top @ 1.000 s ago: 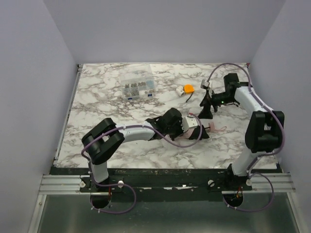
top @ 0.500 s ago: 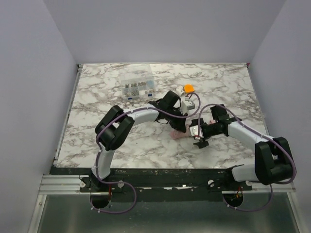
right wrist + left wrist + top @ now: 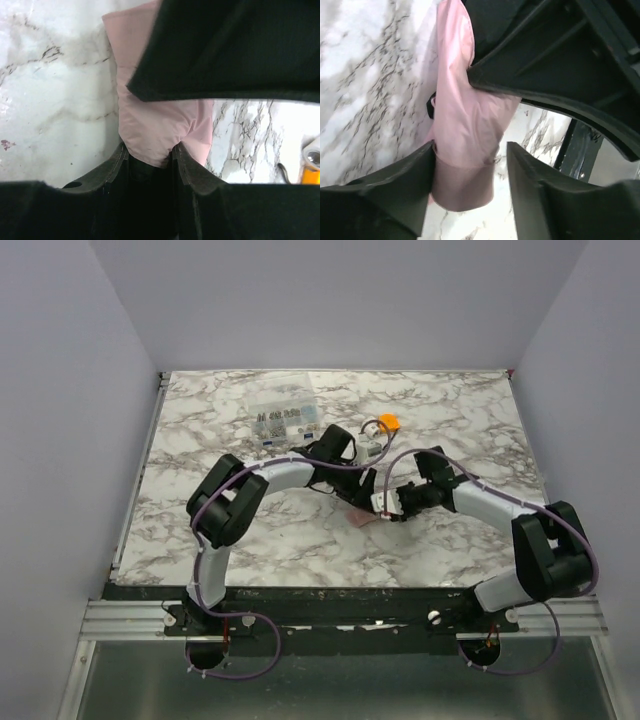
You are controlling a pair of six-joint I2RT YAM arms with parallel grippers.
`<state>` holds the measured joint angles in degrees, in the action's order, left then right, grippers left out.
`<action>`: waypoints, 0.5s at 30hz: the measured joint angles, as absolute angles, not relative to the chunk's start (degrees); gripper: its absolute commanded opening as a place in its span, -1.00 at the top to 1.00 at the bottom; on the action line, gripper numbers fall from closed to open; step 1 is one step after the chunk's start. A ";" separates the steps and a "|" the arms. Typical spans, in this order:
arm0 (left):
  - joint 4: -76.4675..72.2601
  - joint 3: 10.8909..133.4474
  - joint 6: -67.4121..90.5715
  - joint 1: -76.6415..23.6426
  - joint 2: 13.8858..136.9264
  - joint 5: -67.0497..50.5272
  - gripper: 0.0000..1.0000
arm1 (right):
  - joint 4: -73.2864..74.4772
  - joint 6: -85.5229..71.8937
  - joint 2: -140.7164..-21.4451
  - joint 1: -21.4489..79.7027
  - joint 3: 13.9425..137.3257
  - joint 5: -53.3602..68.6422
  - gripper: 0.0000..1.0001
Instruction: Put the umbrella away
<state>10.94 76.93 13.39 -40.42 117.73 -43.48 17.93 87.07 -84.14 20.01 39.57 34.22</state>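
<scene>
The umbrella (image 3: 362, 519) is a short pale pink roll lying on the marble table (image 3: 200, 460) near its middle; both arms meet over it. In the left wrist view the umbrella (image 3: 465, 110) runs between my left gripper's (image 3: 470, 172) fingers: it rests against the left finger (image 3: 405, 185), and a gap shows beside the right one, so this gripper is open. My right gripper (image 3: 149, 152) is shut on the umbrella's (image 3: 160, 120) fabric end, pinching it. From above, the left gripper (image 3: 366, 490) and the right gripper (image 3: 386, 506) stand almost touching.
A clear compartment box (image 3: 284, 423) of small parts stands at the back of the table. An orange-and-white gadget (image 3: 385, 424) lies just behind the left wrist and shows again, as the gadget (image 3: 312, 175), at the right wrist view's edge. Plain walls enclose three sides.
My left gripper has opened and let go of the umbrella. My right arm swung in from the back right, and its gripper has shut on the pink fabric.
</scene>
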 measured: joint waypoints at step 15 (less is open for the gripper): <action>-35.14 27.68 2.85 -42.74 70.98 -21.21 -0.47 | 45.54 72.12 -107.68 19.00 68.60 42.44 0.80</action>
